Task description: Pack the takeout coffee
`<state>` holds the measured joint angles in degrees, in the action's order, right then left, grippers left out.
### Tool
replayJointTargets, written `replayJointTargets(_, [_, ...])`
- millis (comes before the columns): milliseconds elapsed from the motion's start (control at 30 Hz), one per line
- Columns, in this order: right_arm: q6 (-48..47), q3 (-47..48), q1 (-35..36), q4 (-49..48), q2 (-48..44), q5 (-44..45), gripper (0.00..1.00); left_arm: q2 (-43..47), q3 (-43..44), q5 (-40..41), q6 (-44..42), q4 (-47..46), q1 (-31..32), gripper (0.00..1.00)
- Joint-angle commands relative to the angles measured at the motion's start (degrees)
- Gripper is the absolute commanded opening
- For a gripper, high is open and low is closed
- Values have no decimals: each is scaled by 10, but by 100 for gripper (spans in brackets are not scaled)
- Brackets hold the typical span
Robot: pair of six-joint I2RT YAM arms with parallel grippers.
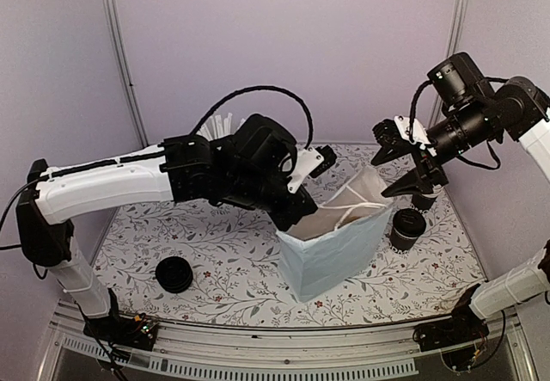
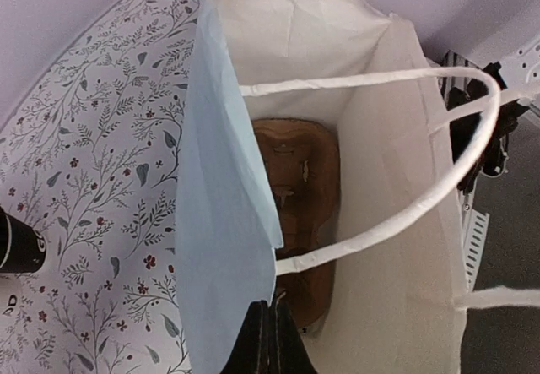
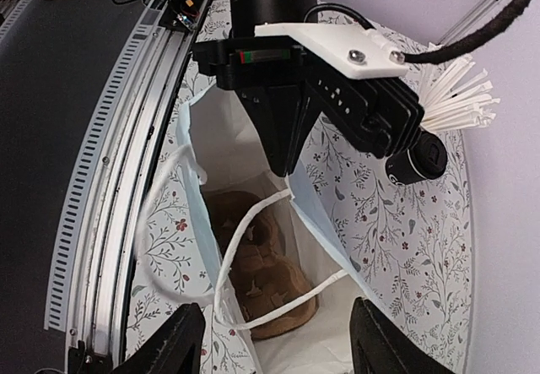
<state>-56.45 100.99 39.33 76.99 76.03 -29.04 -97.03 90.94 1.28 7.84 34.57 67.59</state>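
Note:
A light blue paper bag (image 1: 331,248) with white handles stands open mid-table. My left gripper (image 1: 296,213) is shut on its far-left rim, as the left wrist view (image 2: 270,344) shows. A brown cardboard carrier (image 2: 295,214) lies at the bag's bottom. My right gripper (image 1: 402,164) hovers open and empty above the bag's right side, looking down into it (image 3: 274,319). A black cup with white print and a dark top (image 3: 418,161) stands beside the white straws (image 3: 456,95). It shows at the left edge of the left wrist view (image 2: 17,243). My left arm hides it in the top view.
A black cup stands just right of the bag, with another one (image 1: 423,200) behind it under my right gripper. A low pile of black lids (image 1: 174,273) sits at the front left. The straws (image 1: 215,127) stand at the back left. A metal rail (image 1: 258,347) runs along the near edge.

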Motion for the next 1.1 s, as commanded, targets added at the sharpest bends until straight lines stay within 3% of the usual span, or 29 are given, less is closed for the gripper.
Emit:
replayJointTargets(0, [-13,27,11,14,-23,23,62,31,53,79,14,80,15,0])
replayJointTargets(200, [2,0,23,-28,-17,42,51,68,104,78,6,96,41,0])
replayJointTargets(433, [53,97,22,-30,-1,41,50,67,126,53,40,138,46,0])
replayJointTargets(633, [77,124,8,-62,5,79,50,80,149,67,25,151,36,0])
replayJointTargets(767, [82,170,-23,-63,27,92,50,87,156,-27,66,154,-48,0])
replayJointTargets(933, [72,127,-71,-90,32,82,50,83,157,-134,97,160,-136,0])
replayJointTargets(1067, [78,95,-103,-118,36,54,51,62,66,-212,93,124,-188,0])
